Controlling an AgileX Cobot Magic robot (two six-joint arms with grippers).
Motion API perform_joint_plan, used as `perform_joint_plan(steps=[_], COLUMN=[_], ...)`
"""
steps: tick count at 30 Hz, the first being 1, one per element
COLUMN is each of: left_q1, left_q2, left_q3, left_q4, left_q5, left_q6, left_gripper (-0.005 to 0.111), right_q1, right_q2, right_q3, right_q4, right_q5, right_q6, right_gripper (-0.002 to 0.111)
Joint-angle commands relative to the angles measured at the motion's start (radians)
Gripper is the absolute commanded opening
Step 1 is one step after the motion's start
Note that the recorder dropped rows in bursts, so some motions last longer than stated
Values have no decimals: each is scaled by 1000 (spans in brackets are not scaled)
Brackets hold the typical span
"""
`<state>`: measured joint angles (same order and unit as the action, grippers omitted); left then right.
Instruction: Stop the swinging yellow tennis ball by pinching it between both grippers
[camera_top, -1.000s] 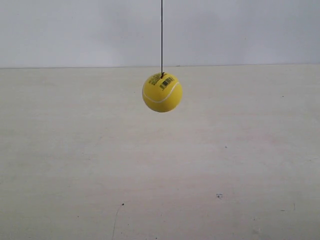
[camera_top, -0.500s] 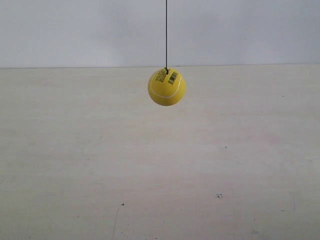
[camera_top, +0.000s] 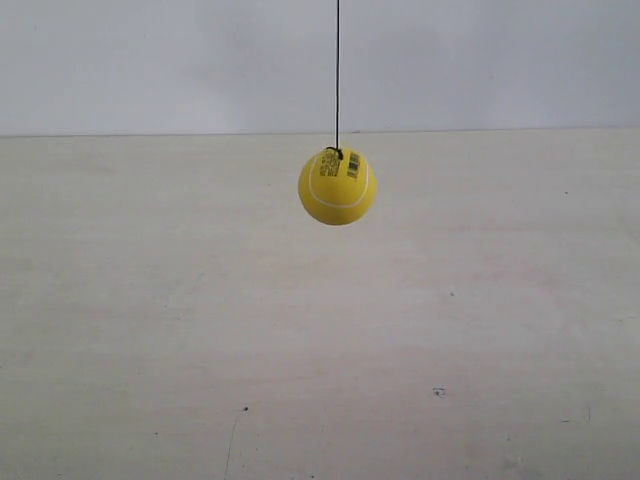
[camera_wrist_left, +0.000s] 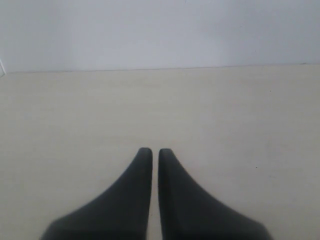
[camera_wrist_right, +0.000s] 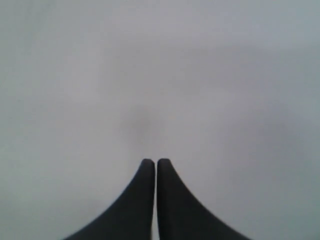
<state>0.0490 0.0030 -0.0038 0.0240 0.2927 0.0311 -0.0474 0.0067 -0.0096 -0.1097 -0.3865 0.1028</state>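
Observation:
The yellow tennis ball (camera_top: 338, 187) hangs free on a thin dark string (camera_top: 337, 70) above the pale table, its white seam and black barcode print facing the exterior camera. No arm or gripper shows in the exterior view. In the left wrist view my left gripper (camera_wrist_left: 151, 151) is shut with nothing between its black fingers, over bare table. My right gripper (camera_wrist_right: 150, 162) is shut and empty too, facing a blank grey surface. Neither wrist view shows the ball.
The pale wooden table (camera_top: 320, 330) runs back to a white wall (camera_top: 150, 60). A few small dark marks (camera_top: 438, 392) dot the tabletop near the front.
The ball has swung a little toward the exterior view's right and turned on its string; it rose slightly, then dropped back to its earlier height.

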Motion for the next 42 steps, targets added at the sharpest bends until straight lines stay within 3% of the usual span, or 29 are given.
perform_joint_plan(steps=[1, 7, 23, 42], left_q1=[2, 2, 2, 2], left_q2=[-3, -3, -3, -3], left_q3=[4, 4, 4, 4], left_q4=[1, 1, 1, 1], left_q5=[0, 0, 0, 0], left_q6=[4, 4, 4, 4], left_gripper=[5, 5, 5, 5], right_q1=[-14, -14, -12, -12], right_q2=[-7, -7, -7, -7], right_q3=[10, 10, 10, 10], right_q4=[78, 78, 99, 99], right_q5=[148, 295, 656, 708], right_q6=[-127, -241, -182, -169], right_gripper=[0, 0, 0, 0])
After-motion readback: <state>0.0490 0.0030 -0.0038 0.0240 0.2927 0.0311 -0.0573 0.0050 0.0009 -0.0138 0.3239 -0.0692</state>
